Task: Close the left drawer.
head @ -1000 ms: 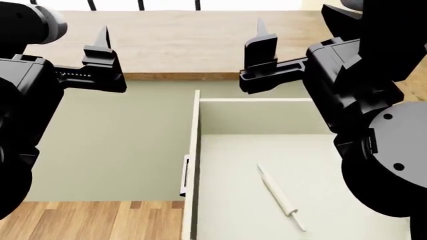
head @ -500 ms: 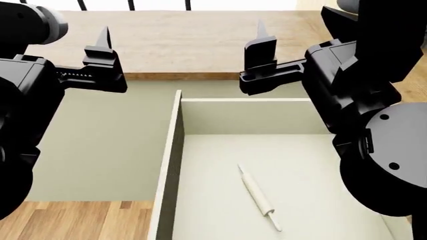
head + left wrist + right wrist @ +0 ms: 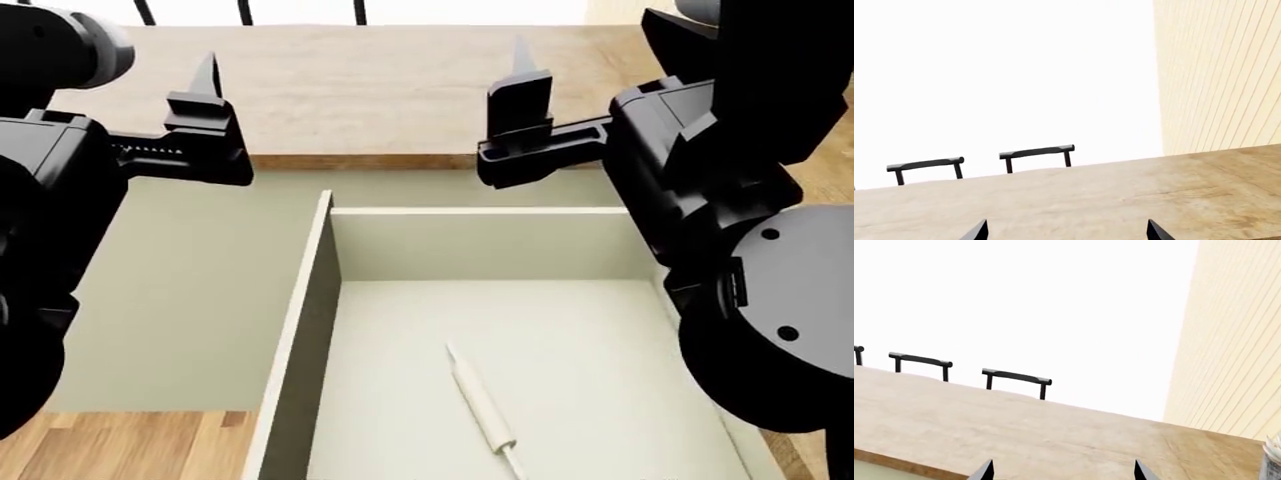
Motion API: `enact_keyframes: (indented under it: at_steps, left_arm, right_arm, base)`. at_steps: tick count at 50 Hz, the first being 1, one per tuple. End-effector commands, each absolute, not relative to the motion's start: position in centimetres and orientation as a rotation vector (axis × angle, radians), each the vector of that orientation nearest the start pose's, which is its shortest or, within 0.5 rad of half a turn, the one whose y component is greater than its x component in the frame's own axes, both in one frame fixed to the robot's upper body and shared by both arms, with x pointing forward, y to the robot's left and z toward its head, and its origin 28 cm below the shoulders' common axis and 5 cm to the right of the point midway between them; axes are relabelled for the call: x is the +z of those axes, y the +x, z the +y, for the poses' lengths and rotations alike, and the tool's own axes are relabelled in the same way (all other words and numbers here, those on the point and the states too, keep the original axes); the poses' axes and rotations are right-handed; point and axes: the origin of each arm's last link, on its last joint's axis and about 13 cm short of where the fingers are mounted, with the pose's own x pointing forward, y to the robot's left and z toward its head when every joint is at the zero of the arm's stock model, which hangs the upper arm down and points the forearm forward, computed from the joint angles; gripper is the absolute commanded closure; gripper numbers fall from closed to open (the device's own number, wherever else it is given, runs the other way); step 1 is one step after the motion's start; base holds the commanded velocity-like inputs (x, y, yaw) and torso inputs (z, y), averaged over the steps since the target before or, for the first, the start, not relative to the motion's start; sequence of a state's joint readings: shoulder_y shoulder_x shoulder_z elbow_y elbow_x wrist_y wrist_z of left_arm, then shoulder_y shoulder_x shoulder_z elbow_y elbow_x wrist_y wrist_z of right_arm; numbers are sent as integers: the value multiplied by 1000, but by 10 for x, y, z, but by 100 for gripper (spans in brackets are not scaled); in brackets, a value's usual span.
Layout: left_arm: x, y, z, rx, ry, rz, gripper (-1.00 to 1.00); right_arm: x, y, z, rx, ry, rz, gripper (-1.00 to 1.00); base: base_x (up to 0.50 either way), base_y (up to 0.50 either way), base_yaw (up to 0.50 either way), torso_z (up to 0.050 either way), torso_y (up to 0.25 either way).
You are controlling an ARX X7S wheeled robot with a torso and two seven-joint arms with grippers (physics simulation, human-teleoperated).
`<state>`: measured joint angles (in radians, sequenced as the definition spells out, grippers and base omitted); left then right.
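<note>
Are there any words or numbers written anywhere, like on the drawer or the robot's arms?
None. No words, numbers or labels show on the left drawer, the rolling pin inside it, the wooden countertop, the left gripper or the right gripper.

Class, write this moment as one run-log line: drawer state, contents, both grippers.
left drawer: open | contents: rolling pin | left gripper: open, empty, above countertop | right gripper: open, empty

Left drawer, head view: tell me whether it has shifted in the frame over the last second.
Yes. The left drawer has slid leftward in the view: its left wall now sits further left under the wooden countertop. The head camera can move, so this may be the view shifting.
</note>
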<state>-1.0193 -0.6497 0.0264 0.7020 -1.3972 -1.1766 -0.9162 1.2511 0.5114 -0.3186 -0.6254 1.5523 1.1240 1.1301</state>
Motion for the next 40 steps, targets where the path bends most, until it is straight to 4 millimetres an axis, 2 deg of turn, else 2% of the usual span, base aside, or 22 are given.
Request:
enact_keyframes:
  at_steps: [1,10,18,27,40]
  left_arm:
    - [303,209,242,-18,110,-277,-100]
    - [305,209,244,-20,109,-276,-100]
    - [305,213,256,-36,52,-251,-100]
    - [294,223,263,-73,-1,-183,-100]
    - [268,245,281,12,16,-90,-100]
  right_arm:
    - [322,210,-78,164,-118,-271,-100]
    - [322,210,-78,163,-118,-268,-100]
    - [321,210,-78,161,-120,-265,-100]
    - [320,211,-78,159,-121,-261,-100]
    - [321,210,-79,155,-122,-264,-100]
  base:
    - [0,0,0,0,0]
    - [0,0,0,0,0]
    - [0,0,0,0,0]
    - [0,0,0,0,0]
    - [0,0,0,0,0]
